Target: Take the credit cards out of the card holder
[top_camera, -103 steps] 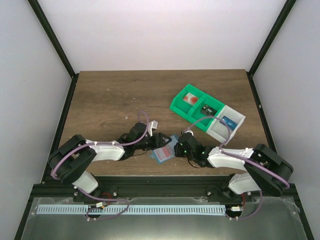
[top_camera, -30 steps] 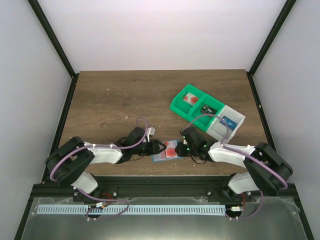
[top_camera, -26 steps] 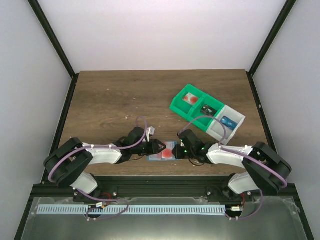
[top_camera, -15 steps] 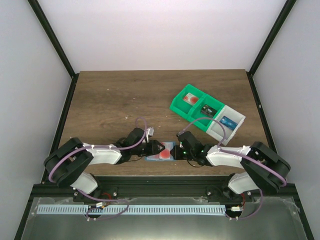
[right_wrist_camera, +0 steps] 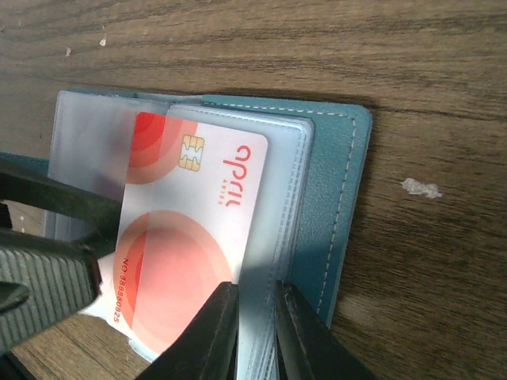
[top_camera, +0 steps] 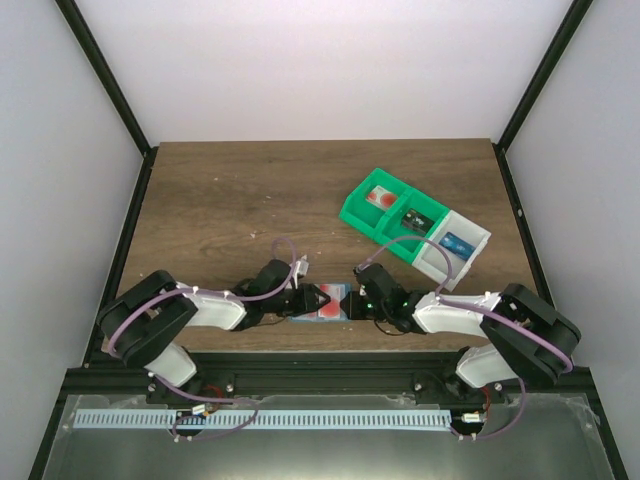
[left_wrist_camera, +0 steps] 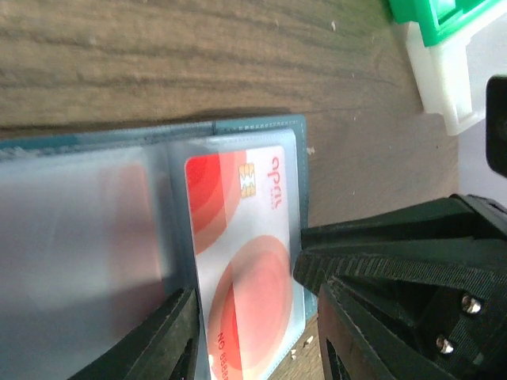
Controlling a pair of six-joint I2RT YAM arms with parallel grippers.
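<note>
The brown wooden tabletop [top_camera: 220, 200] carries everything. At its far right stand the green-and-white bins [top_camera: 375, 232], well apart from the work; three of their compartments each show a small flat thing, and the one in the far green compartment [top_camera: 380, 198] has a red mark. I judge these may be cards already taken out, but they are too small to be sure.

The card holder [top_camera: 328, 303] lies open and flat near the front edge of the tabletop, between the two arms, with its teal cover down and its clear pockets facing up. The left tool [left_wrist_camera: 245, 309] comes at it from the left, and its jaws stand apart on either side of the near end of the pocket. Whether they already press on something, I cannot tell. The right tool [right_wrist_camera: 255, 297] comes from the right with its jaws narrow, pinching the edge of the clear pocket of the card holder; the long edge of the card may be in that pinch too.

One credit card [right_wrist_camera: 198, 229], pale with red round marks and a chip, sits in the clear pocket and is not yet out. So the task is partly done at best: at least this card remains, and others may hide under it
</note>
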